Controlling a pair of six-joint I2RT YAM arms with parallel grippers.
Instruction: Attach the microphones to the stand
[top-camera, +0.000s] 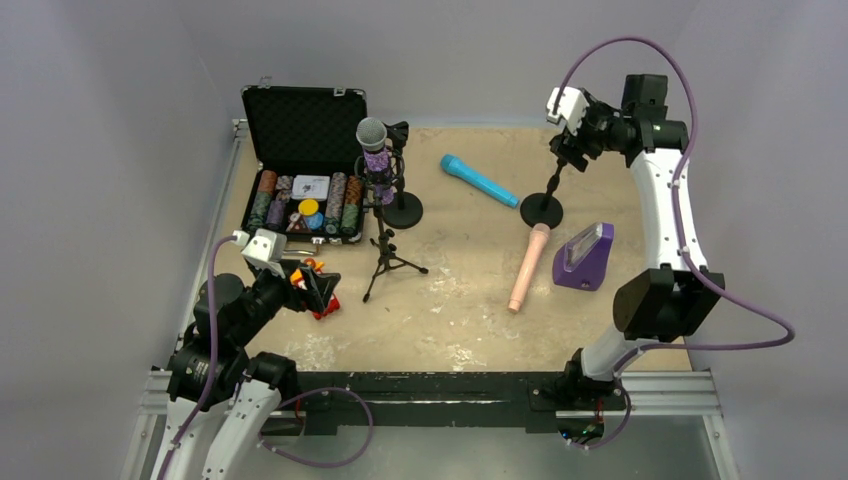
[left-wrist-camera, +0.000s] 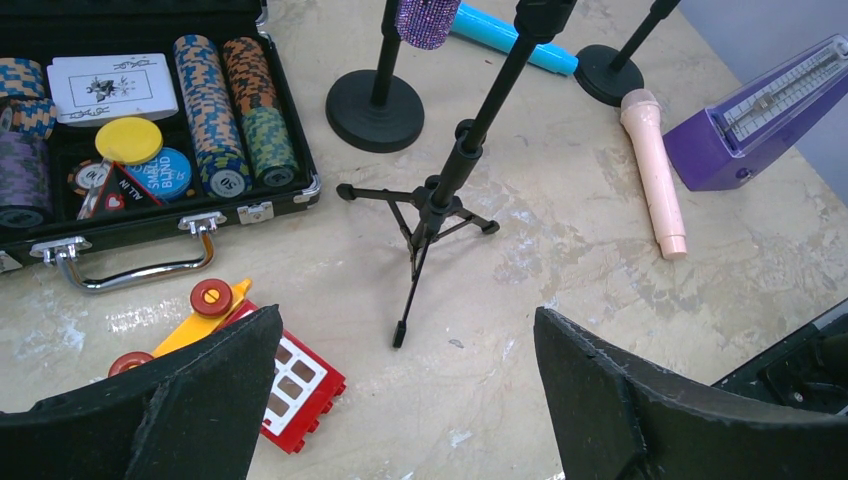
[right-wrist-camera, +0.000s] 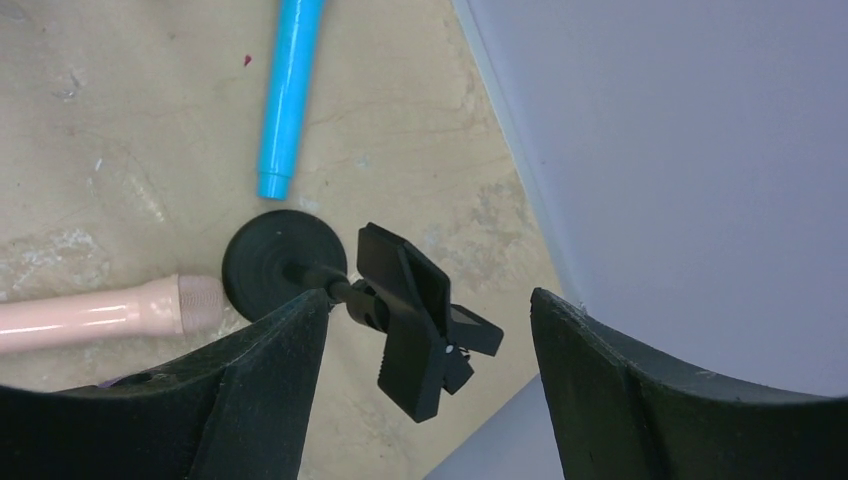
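A glittery purple microphone (top-camera: 376, 152) with a silver mesh head stands upright in the middle, clipped by the tripod stand (top-camera: 385, 262) or the round-base stand (top-camera: 403, 208); I cannot tell which. Its lower end shows in the left wrist view (left-wrist-camera: 427, 20). The blue microphone (top-camera: 480, 181) and the pink microphone (top-camera: 529, 266) lie flat on the table. A second round-base stand (top-camera: 541, 209) has its clip (right-wrist-camera: 425, 320) between the open jaws of my right gripper (right-wrist-camera: 430, 312), not touching them. My left gripper (left-wrist-camera: 407, 335) is open and empty, high over the left side of the table.
An open black case of poker chips and cards (top-camera: 300, 190) sits at the back left. A red and yellow toy (left-wrist-camera: 290, 385) lies under my left gripper. A purple metronome (top-camera: 585, 257) stands right of the pink microphone. Grey walls enclose the table.
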